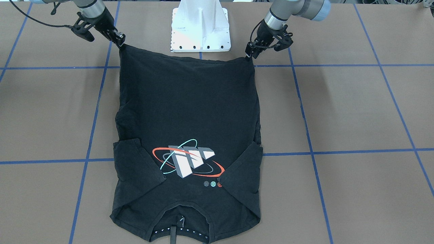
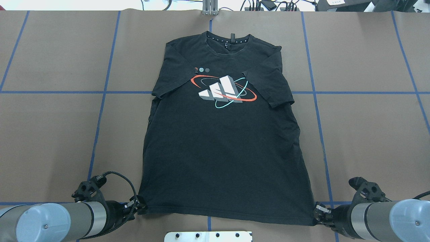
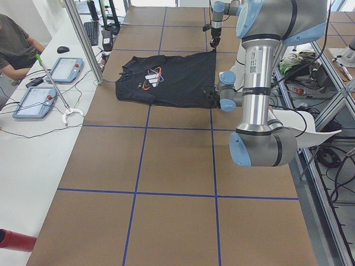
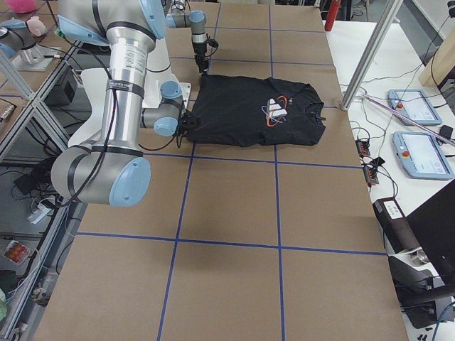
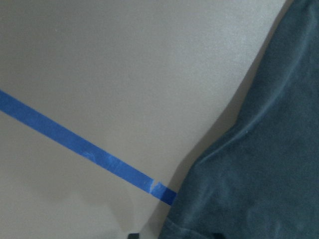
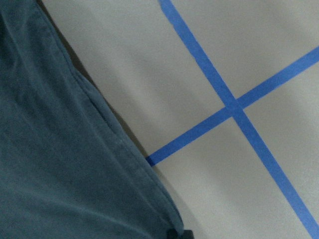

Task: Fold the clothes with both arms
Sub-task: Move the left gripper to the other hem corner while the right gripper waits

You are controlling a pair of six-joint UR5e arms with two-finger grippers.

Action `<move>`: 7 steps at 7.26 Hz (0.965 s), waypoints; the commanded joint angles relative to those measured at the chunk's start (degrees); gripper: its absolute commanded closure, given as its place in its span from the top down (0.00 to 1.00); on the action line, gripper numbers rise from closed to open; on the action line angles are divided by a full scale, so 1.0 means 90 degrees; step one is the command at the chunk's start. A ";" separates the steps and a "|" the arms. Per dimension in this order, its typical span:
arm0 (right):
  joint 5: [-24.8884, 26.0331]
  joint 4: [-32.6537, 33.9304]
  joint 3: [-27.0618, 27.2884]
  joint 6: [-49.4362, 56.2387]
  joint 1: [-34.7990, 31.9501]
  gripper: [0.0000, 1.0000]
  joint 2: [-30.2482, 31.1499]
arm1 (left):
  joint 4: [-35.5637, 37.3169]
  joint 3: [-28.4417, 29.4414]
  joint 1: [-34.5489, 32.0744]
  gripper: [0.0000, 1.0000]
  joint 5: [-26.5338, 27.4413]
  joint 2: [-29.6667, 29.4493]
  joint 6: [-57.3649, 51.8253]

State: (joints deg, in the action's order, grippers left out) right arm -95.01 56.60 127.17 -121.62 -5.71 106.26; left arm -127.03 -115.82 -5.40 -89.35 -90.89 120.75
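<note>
left fingers [image 1: 250, 52] closing on a hem corner of the t-shirt [image 1: 190, 101], upper right of centre in the front view. right fingers [image 1: 119, 39] pinched on the other hem corner, upper left. white pedestal [image 1: 200, 30] between them, top centre. one t-shirt, flat on the table [image 1: 356, 108], graphic up, two sleeves folded inward, collar at bottom edge. blue tape grid [image 1: 339, 65] around.

Bright, even light; wrist views soft, faint shadow beside the T-shirt [image 5: 259, 149]
</note>
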 commanded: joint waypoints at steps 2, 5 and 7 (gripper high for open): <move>0.0000 0.0000 -0.0009 0.0007 0.0000 0.00 0.0010 | 0.0003 0.0007 0.0005 0.00 -0.0004 -0.0019 0.0001; -0.0029 -0.0010 0.0040 0.0007 -0.0019 0.00 0.0010 | 0.0022 -0.0440 -0.0054 0.00 -0.0062 0.0156 -0.0028; -0.0331 -0.0010 0.0564 -0.0002 -0.0059 0.00 0.0446 | 0.0052 -0.1588 -0.0054 0.00 -0.0286 0.0778 -0.0018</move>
State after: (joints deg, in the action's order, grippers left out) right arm -96.48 56.52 129.22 -121.57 -6.07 107.64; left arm -126.63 -123.98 -5.90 -90.74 -87.23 120.50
